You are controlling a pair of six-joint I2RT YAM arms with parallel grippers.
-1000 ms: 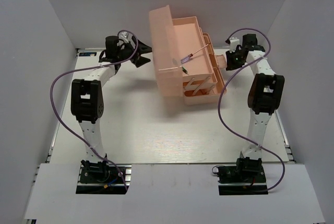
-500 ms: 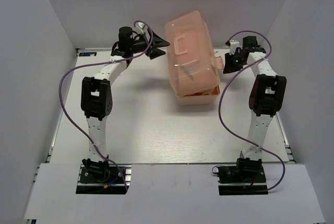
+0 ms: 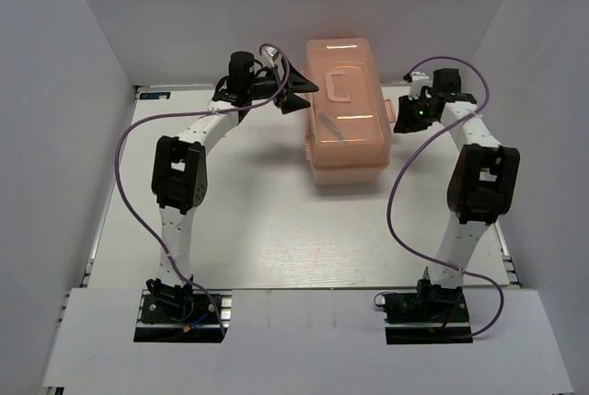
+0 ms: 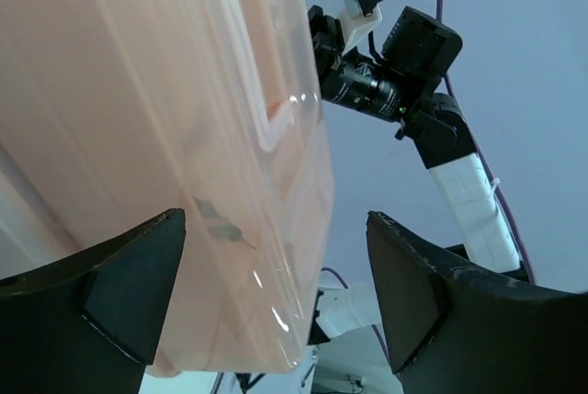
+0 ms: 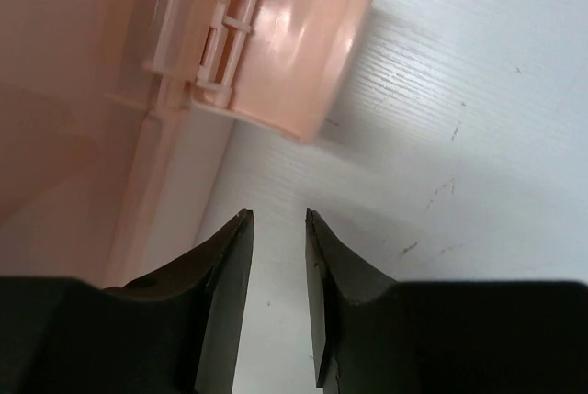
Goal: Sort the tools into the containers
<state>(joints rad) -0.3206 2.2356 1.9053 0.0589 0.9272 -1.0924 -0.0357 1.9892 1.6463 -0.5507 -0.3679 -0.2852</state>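
The left gripper stands wide open and holds nothing. It hangs just beside the left flank of the salmon-pink toolbox, level with the lid. In the left wrist view its two dark fingers sit far apart at the bottom corners, with the translucent box wall filling the left half of the frame. Whether the nearer finger touches that wall cannot be told from here.

The right gripper shows only a narrow gap between its jaws, with nothing caught in it. It points down at the white table, just beside an open, hinged latch flap of the toolbox and apart from it.

The toolbox sits closed at the far middle of the table, lid handle on top. The tools are shut inside. Only one thin dark sliver shows through the lid, possibly a screwdriver, too blurred to name.
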